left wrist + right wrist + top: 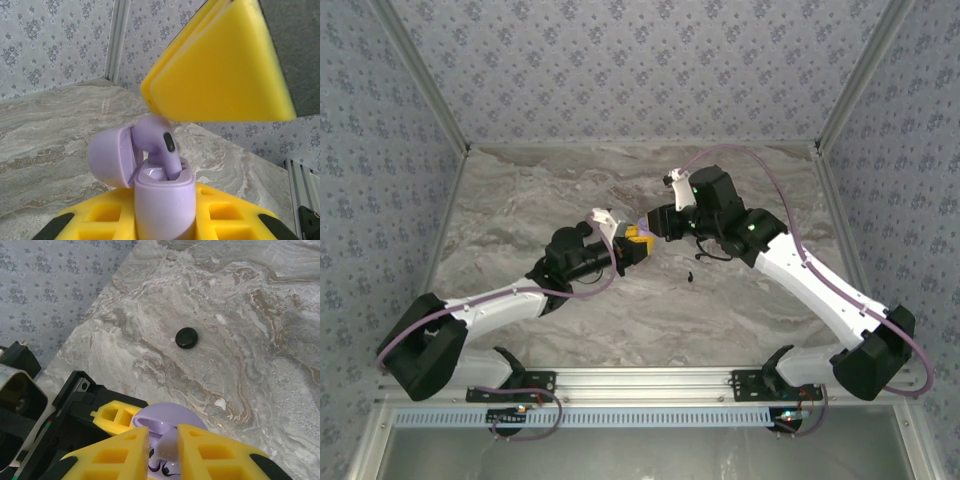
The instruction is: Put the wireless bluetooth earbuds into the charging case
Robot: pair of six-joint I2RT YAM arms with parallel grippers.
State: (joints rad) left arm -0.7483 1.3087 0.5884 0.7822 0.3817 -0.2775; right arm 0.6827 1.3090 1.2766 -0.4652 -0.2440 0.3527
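My left gripper [636, 245] has its jaws narrow, clamped on the lilac case [164, 200], which stands upright between its yellow fingers; the bottom of the case is cut off in the left wrist view. The lid [112, 155] is tipped open toward 9 o'clock. One lilac earbud [162, 145] stands in the case, stem down in the right-hand slot, head still above the rim. My right gripper [655, 225] comes in from 1 o'clock, jaws narrow and pinched on the earbud's head. The contact is visible from the left wrist, but from the right wrist I see only pale lilac filling the gap. In the top view the case is mostly hidden by both grippers. A black disc [186, 337] lies on the table [240, 315] at 12 o'clock from my right fingers, well apart. In the top view a dark speck [691, 276] sits at 4 o'clock from the grippers, too small to identify.
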